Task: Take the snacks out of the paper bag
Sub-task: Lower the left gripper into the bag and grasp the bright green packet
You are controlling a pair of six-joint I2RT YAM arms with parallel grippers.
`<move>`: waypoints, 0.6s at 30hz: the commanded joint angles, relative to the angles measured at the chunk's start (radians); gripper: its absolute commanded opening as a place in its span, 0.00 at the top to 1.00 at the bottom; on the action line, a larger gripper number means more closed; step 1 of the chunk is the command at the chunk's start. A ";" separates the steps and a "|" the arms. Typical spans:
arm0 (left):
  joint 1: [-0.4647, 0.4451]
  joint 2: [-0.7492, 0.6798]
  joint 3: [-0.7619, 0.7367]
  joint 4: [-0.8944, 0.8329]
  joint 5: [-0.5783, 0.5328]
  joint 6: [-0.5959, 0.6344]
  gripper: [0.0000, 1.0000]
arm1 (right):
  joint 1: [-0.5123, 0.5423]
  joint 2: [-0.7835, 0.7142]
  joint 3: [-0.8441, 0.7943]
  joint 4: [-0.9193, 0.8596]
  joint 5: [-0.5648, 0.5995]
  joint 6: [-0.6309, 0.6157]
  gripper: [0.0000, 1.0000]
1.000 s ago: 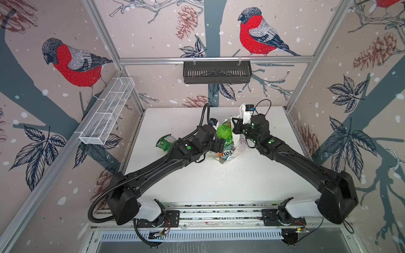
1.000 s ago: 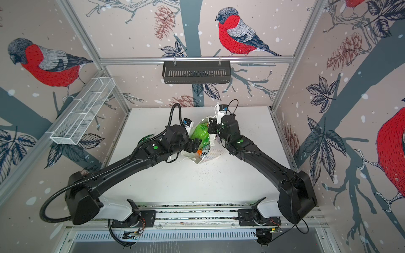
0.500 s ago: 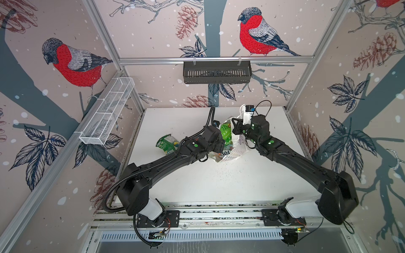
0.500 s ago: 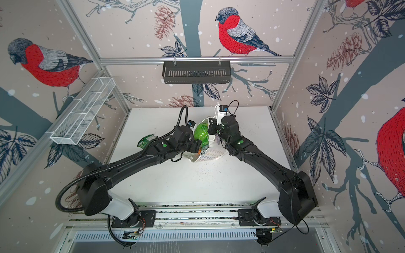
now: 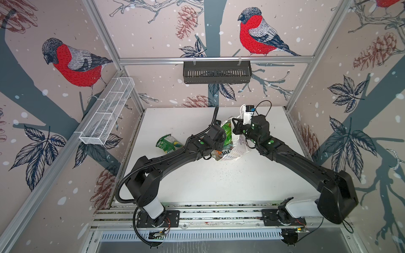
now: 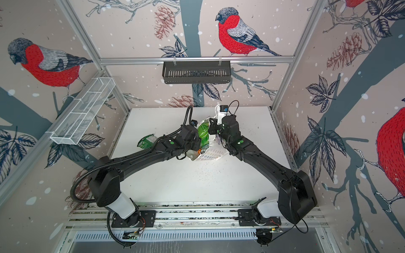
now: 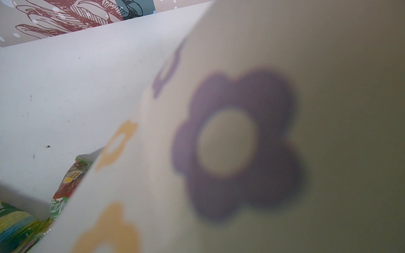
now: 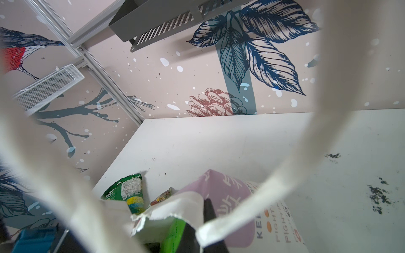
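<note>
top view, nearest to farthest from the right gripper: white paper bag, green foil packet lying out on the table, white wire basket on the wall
1. White flower-print paper carrier bag: at the right gripper, which holds its rim.
2. Green crinkly foil snack packet: on the table, left of the bag.
3. White wire mesh basket: on the left wall, farthest.

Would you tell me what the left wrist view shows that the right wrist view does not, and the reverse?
Only the left wrist view: blurred purple and yellow flower prints on the bag, close up. Only the right wrist view: the bag's handles, its purple label, the black shelf and the wire basket. Both: the bag, the white table, green packets and the wallpaper.
</note>
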 commanded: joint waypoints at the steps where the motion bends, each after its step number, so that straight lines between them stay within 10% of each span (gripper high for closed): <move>1: 0.001 0.019 0.016 -0.004 -0.026 -0.018 0.47 | -0.006 0.006 -0.001 0.069 -0.029 0.013 1.00; 18: 0.011 0.064 0.063 -0.026 -0.058 -0.016 0.97 | -0.026 0.022 0.001 0.067 -0.052 0.022 1.00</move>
